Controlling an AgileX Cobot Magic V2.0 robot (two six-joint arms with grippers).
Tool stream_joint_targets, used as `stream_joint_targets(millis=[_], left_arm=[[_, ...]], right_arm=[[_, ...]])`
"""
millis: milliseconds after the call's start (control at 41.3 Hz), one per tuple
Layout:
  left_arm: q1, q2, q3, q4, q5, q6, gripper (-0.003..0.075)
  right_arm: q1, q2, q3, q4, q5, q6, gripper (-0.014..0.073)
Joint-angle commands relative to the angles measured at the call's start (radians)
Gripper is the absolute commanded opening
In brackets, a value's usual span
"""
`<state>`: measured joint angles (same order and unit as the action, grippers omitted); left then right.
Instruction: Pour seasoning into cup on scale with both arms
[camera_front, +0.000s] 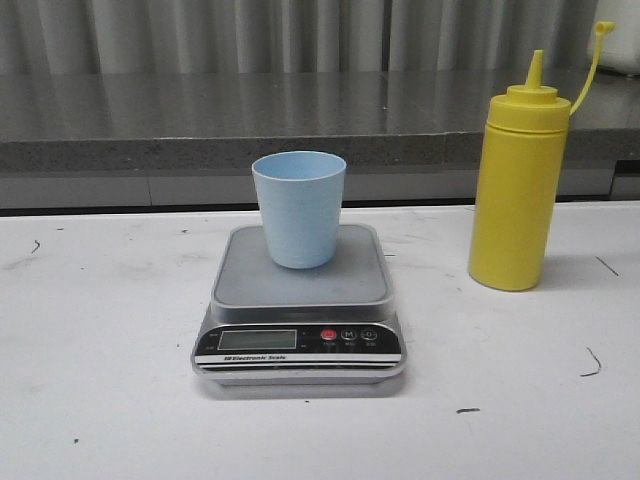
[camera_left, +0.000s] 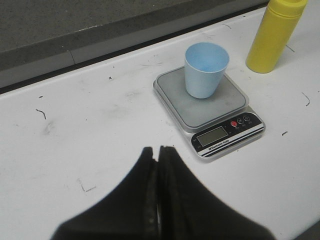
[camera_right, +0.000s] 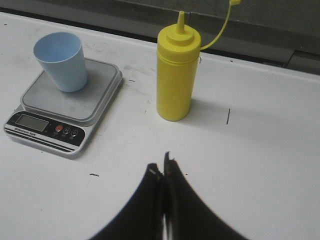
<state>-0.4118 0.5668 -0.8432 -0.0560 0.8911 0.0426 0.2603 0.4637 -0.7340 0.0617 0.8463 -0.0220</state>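
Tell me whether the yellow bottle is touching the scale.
Apart. In the front view the seasoning bottle stands on the table to the right of the scale, with bare white tabletop between them; the right wrist view shows the same gap.

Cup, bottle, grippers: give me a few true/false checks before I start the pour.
1. The cup stands upright on the scale. True.
2. The bottle lies on its side. False: it stands upright on the table, to the right of the scale.
3. The bottle's cap is off the nozzle. True: it hangs on its strap.
4. The right gripper holds the bottle. False: it is shut on nothing.
5. The left gripper is open. False: it is shut.
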Motion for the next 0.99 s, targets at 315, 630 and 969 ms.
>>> stream_joint_targets(millis=[315,630,969], left_arm=[[0.004,0.008,-0.025,-0.011,-0.078,-0.007,-0.0020],[0.004,0.008,-0.025,-0.011,-0.078,-0.007,-0.0020],[0.004,0.008,-0.015,-0.009,-0.116,-0.007,-0.0020]], right_arm=[[-0.001,0.005,-0.025,-0.009,-0.076,-0.007,-0.0117],[-0.001,0.005,-0.025,-0.009,-0.076,-0.007,-0.0117],[-0.001,0.005,-0.025,-0.009,-0.076,-0.007,-0.0117]])
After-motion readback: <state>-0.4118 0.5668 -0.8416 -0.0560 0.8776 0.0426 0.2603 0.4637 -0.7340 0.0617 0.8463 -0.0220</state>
